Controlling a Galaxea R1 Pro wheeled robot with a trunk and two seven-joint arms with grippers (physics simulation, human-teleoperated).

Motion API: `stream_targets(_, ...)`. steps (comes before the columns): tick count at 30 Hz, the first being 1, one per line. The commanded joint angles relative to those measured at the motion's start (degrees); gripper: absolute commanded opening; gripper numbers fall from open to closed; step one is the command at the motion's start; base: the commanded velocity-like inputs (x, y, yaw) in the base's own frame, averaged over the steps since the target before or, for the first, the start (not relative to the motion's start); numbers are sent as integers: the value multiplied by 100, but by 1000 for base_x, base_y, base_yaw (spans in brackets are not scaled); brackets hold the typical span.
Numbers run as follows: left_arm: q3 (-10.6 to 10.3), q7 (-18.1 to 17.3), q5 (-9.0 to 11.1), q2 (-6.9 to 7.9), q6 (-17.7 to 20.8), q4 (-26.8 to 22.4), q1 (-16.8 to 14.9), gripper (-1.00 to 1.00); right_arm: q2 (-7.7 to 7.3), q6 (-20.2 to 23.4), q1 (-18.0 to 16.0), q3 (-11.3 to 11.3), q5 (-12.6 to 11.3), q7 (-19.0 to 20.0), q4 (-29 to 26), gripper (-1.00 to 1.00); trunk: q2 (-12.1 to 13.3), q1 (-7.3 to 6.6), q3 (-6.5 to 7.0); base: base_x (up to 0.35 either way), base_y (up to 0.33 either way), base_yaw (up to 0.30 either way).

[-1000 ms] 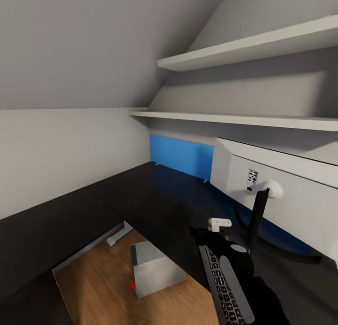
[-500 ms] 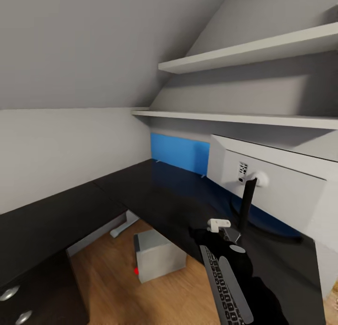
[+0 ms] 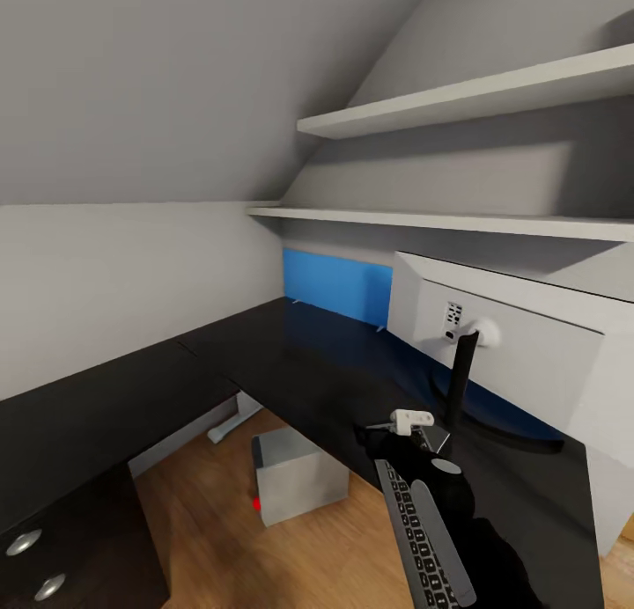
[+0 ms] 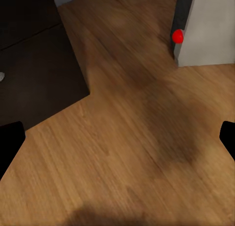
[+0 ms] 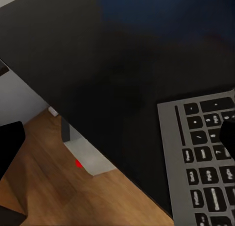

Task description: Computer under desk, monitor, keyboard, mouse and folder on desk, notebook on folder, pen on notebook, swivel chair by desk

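Note:
The black desk [image 3: 291, 363] wraps round the corner, and the monitor [image 3: 519, 363] stands on it with its white back and black stand towards me. The grey computer [image 3: 299, 473] with its red light sits on the floor beneath the desk's inner corner and is also in the left wrist view [image 4: 210, 30]. The keyboard [image 3: 414, 539] is at the desk's front edge beside my black right arm. My right gripper [image 5: 121, 138] is open over the desk top [image 5: 98, 64], one finger above the keyboard [image 5: 205, 162]. My left gripper [image 4: 120, 138] hangs open over the floor.
A blue wall panel [image 3: 339, 288] runs behind the monitor. Two white shelves [image 3: 458, 94] [image 3: 440, 223] hang under the sloped ceiling. Desk drawers with silver knobs [image 3: 35, 565] stand at lower left. The wood floor [image 3: 211, 521] shows between the drawers and the computer.
The whole view has shifted: the monitor now sits further left and the drawers have come into sight. My right arm and the keyboard kept the same place in the view.

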Motion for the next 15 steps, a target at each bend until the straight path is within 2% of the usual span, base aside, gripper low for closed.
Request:
stream_targets(1,-50,42,16,-1,-10,1,-3,100,-1,17,-5,5,-59,-53,-7,100,-4,0,-7,0,0,0)
stream_targets(8,-51,58,16,-1,-16,1,-3,100,-12,16,-5,-22,-54,-50,3,100,-4,0,5,0,0,-220)
stream_targets(15,-51,61,16,-1,-16,1,-3,100,-25,16,-5,-24,-54,-46,7,100,-4,0,7,0,0,-63)
